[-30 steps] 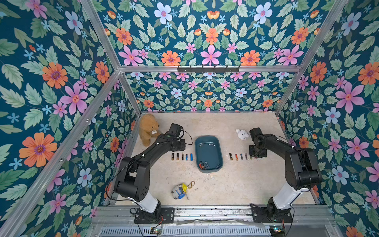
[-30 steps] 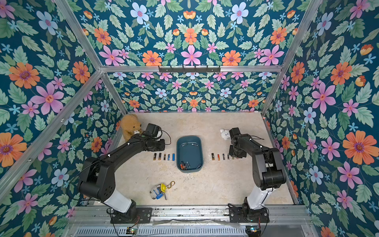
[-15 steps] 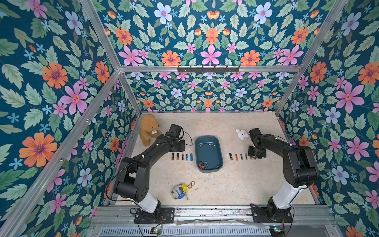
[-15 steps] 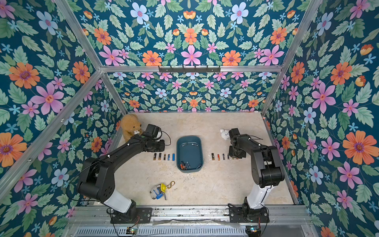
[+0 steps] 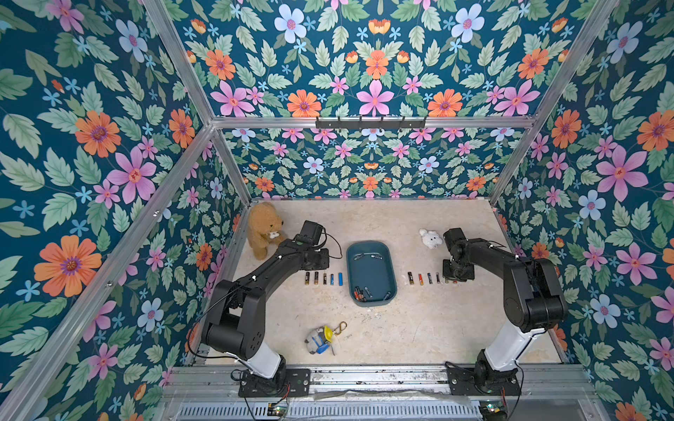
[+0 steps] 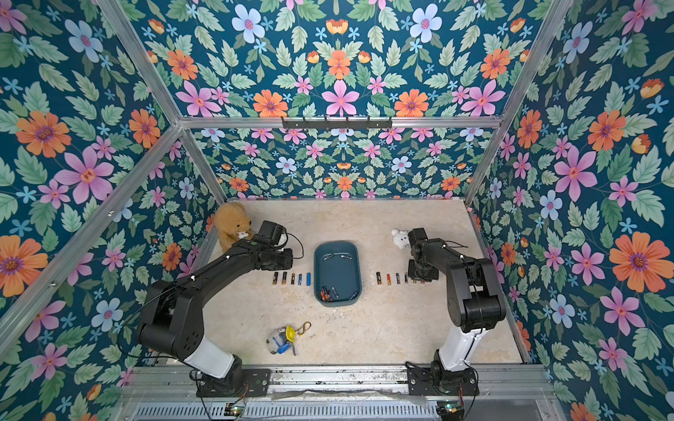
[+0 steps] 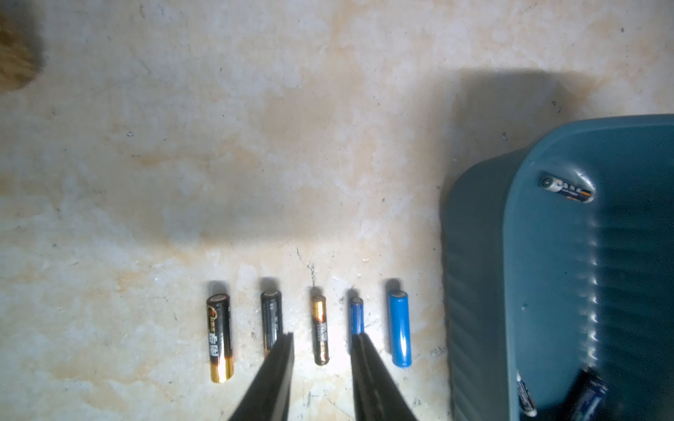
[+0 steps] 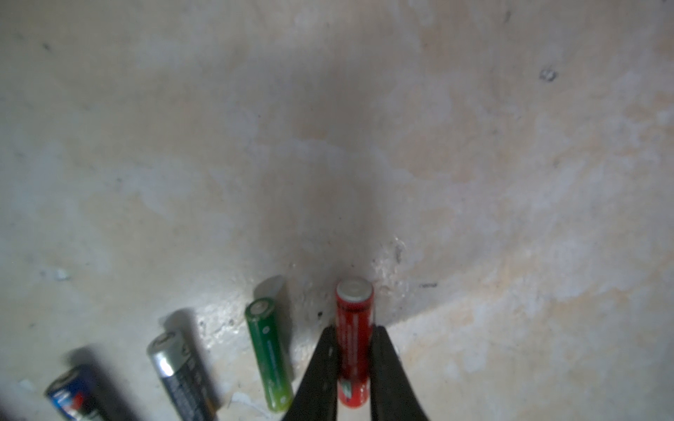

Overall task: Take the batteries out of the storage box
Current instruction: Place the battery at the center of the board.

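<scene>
L arm (image 5: 262, 269) reaches fwd from its base, wrist bent, so L claw (image 7: 323, 334) points down over the left row (image 5: 324, 278), at 9 o'clock of the storage box (image 5: 370, 269). Its jaws stand apart, hovering well above a thin black-copper cell (image 7: 319, 320) w/o touching it; nothing held.

The box sits mid-table (image 5: 401, 328). A clump of batteries (image 5: 361, 292) is left at its 6 o'clock end, a couple more at 12 (image 5: 368, 256). The right row (image 5: 425, 278) lies at its 3 o'clock.

R arm (image 5: 525, 284) is folded, elbow high, wrist straight down at that row's outer end. R claw (image 8: 354, 328) is clamped on a red cell (image 8: 354, 310), which seems to lie on the table.

Step, prob.: setting the red one down, w/ over half the cells out. Next: R lets go & lifts straight, so the red cell doesn't roll into the green cell (image 8: 268, 350). L lifts clear, swings to the box's 6 o'clock end & picks one cell from the clump.
</scene>
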Robot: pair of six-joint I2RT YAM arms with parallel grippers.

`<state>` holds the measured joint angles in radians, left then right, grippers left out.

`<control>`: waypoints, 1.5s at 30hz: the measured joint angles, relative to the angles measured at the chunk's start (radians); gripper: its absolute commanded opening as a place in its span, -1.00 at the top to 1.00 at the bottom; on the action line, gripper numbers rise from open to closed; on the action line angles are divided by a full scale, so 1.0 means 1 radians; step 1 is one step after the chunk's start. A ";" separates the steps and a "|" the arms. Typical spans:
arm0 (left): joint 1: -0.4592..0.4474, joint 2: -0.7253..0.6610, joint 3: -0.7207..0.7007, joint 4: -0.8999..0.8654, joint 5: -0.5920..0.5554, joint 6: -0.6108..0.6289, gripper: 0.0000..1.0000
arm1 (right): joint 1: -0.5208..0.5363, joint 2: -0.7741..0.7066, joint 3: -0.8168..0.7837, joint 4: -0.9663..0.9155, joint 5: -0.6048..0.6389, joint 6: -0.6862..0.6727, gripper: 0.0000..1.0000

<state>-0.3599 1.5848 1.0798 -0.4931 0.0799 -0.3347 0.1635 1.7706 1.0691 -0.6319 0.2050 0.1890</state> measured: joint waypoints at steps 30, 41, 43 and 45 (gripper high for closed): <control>0.000 -0.007 -0.010 0.000 0.000 0.000 0.33 | -0.003 0.015 0.008 -0.002 -0.015 -0.007 0.56; 0.000 -0.009 -0.017 0.000 0.000 0.000 0.34 | -0.003 0.016 0.008 -0.002 -0.018 -0.007 0.52; 0.000 -0.014 -0.018 0.000 0.000 0.000 0.33 | -0.003 0.016 0.009 -0.002 -0.018 -0.007 0.52; 0.000 -0.016 -0.018 0.000 0.000 0.000 0.33 | -0.003 0.016 0.009 -0.003 -0.018 -0.007 0.52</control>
<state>-0.3599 1.5684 1.0618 -0.4927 0.0795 -0.3351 0.1608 1.7866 1.0779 -0.6346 0.1871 0.1822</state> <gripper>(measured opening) 0.333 0.240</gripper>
